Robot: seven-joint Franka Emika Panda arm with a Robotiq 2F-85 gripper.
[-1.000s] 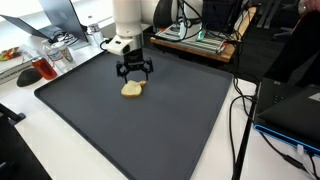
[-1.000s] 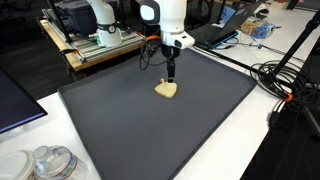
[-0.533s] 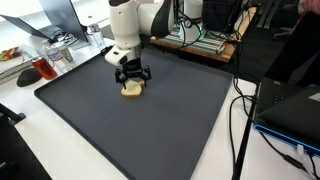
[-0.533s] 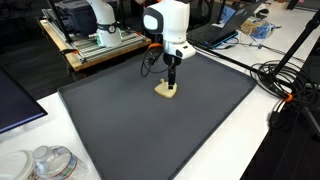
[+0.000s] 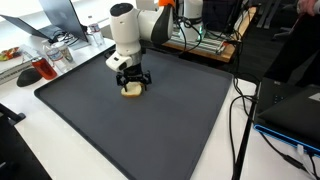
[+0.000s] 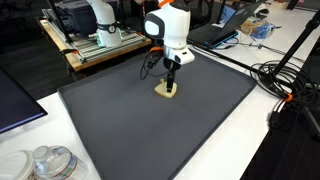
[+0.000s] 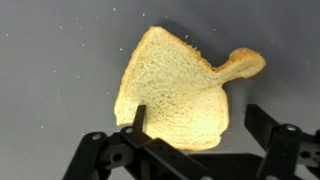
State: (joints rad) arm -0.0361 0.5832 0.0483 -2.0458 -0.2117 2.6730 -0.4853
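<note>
A torn slice of pale bread (image 7: 175, 90) lies flat on the dark grey mat (image 5: 150, 130); it also shows in both exterior views (image 5: 132, 91) (image 6: 167, 92). My gripper (image 7: 195, 125) is lowered right over the bread, open, with one finger over the edge of the slice (image 5: 132, 82) (image 6: 172, 82) and the other beside it. In the wrist view the left finger overlaps the bread's edge and the right finger stands clear of it. I cannot tell whether the fingertips touch the mat.
The mat covers a white table (image 5: 40, 140). A red-filled glass and dishes (image 5: 40, 68) stand at one corner. Equipment racks (image 6: 95, 40) stand behind the mat; cables (image 6: 285, 85) and a laptop (image 5: 295, 105) lie beside it. Plastic containers (image 6: 45, 162) sit near a front corner.
My gripper has come down from a little above the bread to put one finger over its edge, and the arm has leaned over it. The bread has not moved.
</note>
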